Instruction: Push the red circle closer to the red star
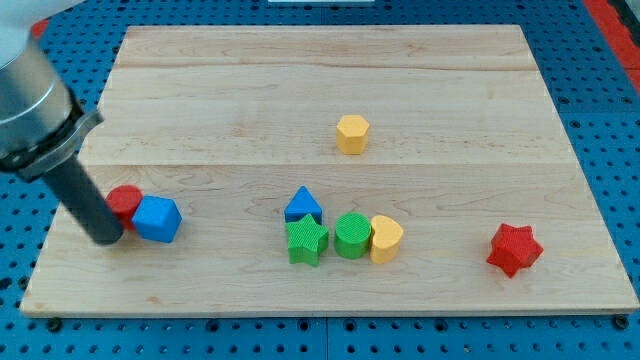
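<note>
Tip (106,238) touching red circle (124,202), board's (300,80) left edge

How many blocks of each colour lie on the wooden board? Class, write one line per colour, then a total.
Red: 2, the circle beside my tip and the star.
Blue: 2, the cube and the triangle.
Green: 2, the star and the cylinder.
Yellow: 2, the hexagon and the heart.
Total: 8 blocks.
</note>
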Robot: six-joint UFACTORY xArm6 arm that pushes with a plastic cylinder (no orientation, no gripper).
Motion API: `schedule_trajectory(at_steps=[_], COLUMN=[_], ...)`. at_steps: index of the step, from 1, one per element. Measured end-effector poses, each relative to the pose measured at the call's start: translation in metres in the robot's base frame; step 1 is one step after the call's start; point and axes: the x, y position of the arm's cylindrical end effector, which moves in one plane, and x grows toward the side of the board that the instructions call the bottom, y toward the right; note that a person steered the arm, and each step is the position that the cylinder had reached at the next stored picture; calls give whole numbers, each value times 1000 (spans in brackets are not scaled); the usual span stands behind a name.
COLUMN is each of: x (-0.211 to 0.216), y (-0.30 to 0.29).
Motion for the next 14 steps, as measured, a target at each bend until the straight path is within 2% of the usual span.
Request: schedule_trajectory(at_steps=[1, 2, 9, 10, 11, 12, 14], x=[-30, -36, -39, -67, -81, -73, -34], y=[3, -1, -29, -11, 70, 135, 96])
